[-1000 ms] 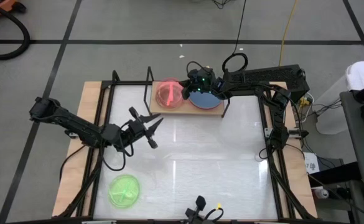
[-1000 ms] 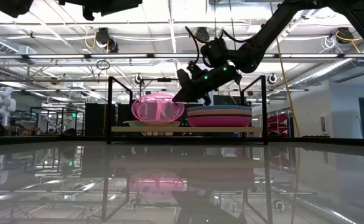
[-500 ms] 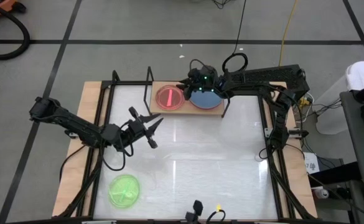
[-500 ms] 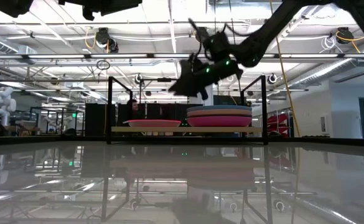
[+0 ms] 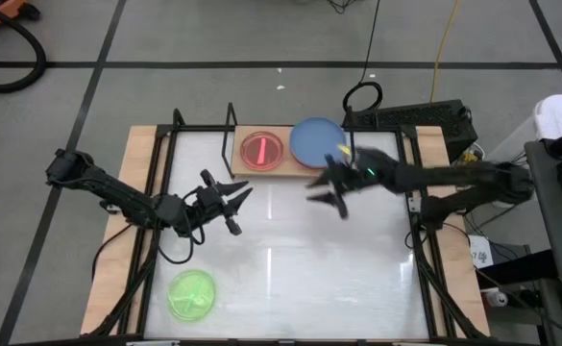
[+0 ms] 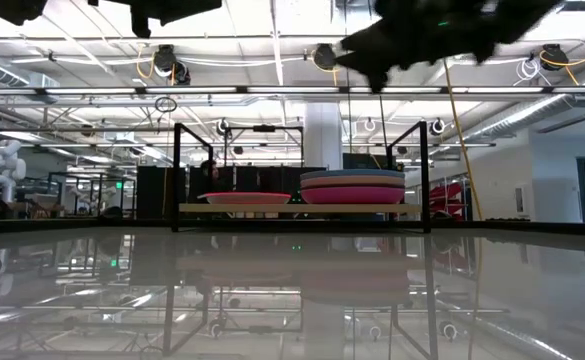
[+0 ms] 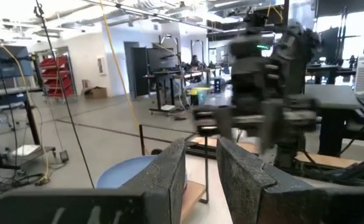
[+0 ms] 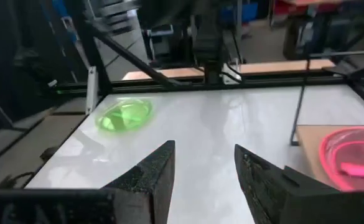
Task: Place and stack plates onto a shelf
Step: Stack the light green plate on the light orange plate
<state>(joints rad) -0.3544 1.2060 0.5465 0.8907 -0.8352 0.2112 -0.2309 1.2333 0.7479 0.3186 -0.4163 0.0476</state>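
Note:
The shelf (image 5: 286, 165), a light-wood board with black uprights, stands at the table's far middle. A pink plate (image 5: 261, 151) lies flat on its left half. On its right half is a stack of plates (image 6: 352, 187) with a blue plate (image 5: 316, 141) on top. A lime green plate (image 5: 192, 293) lies on the table near the front left. My right gripper (image 5: 327, 202) hangs open in the air just in front of the shelf, holding nothing. My left gripper (image 5: 242, 210) stands open at the table's left middle, pointing toward the shelf.
Black frame bars (image 5: 165, 192) run along the table's left and right sides. The white tabletop (image 5: 290, 269) between the shelf and the green plate is bare. In the left wrist view my right arm (image 7: 269, 93) shows blurred close ahead.
My right gripper let go of the pink plate, which stood tilted over the shelf's left half and now lies flat there. The gripper then rose and swung away from the shelf toward the table's near and right side.

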